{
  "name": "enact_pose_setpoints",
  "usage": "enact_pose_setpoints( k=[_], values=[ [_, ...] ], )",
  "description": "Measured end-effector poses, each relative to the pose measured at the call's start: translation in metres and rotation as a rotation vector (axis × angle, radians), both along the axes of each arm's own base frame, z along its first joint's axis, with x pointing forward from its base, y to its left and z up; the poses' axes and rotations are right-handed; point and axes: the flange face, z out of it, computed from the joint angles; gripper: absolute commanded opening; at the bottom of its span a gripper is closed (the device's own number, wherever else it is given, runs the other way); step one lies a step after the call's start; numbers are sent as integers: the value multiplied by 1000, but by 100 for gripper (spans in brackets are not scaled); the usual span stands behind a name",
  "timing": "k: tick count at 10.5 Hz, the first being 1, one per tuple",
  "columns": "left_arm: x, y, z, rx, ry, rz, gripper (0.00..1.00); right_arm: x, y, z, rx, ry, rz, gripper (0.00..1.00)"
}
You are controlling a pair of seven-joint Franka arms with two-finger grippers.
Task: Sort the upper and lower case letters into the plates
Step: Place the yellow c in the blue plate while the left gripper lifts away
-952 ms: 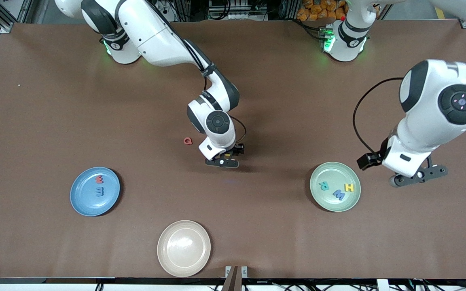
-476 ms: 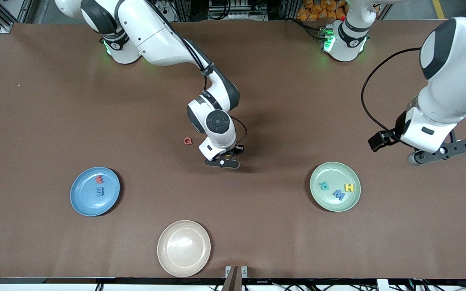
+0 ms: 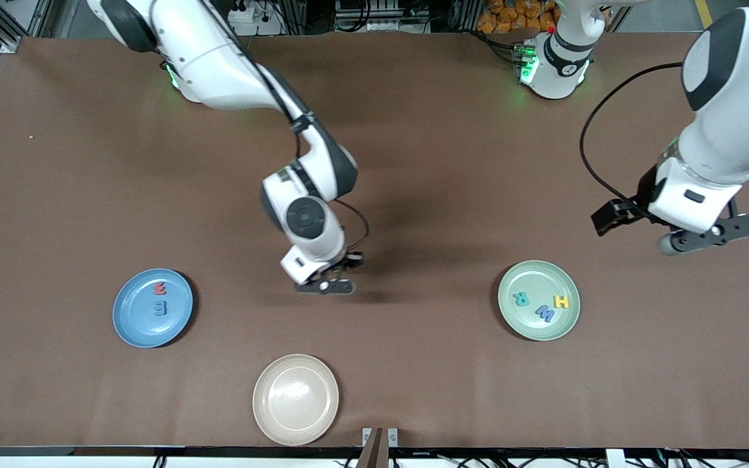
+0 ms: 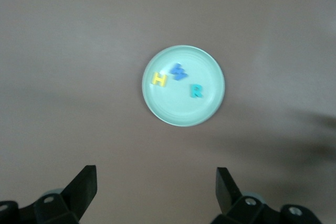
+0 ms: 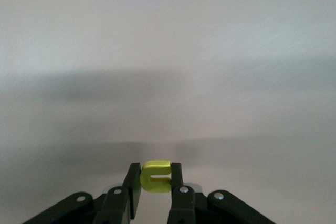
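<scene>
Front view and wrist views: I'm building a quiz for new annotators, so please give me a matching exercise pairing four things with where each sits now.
Things:
1. yellow letter
2. teal R
3. red w
4. cream plate

Places:
A. in the blue plate
B. holds no letters
C. in the right gripper
D. in the mint green plate

Pairs: 1-C, 2-D, 3-A, 4-B

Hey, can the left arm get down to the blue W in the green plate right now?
Probably yes: the left gripper hangs open and empty high above the table, nothing covering the blue W.
</scene>
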Motion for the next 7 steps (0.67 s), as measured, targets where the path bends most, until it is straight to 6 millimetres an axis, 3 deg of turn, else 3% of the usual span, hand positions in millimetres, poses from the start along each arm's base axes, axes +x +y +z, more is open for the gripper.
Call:
enact_pose_setpoints(
  k=[2,5,6,7],
  values=[
    [-15,-50,-4,-77,35,0,100,46,-106,26,4,19,79,0],
    [-44,-158,-29,-119,69,119,100,87,-275,21,23,29,188,0],
    [-54,-201,-41,-137,72,161,100,91,-325,18,30,30,217,7],
    [-64,-240,-54,-160,74,192,100,92,-359,15,35,30,232,59]
  ],
)
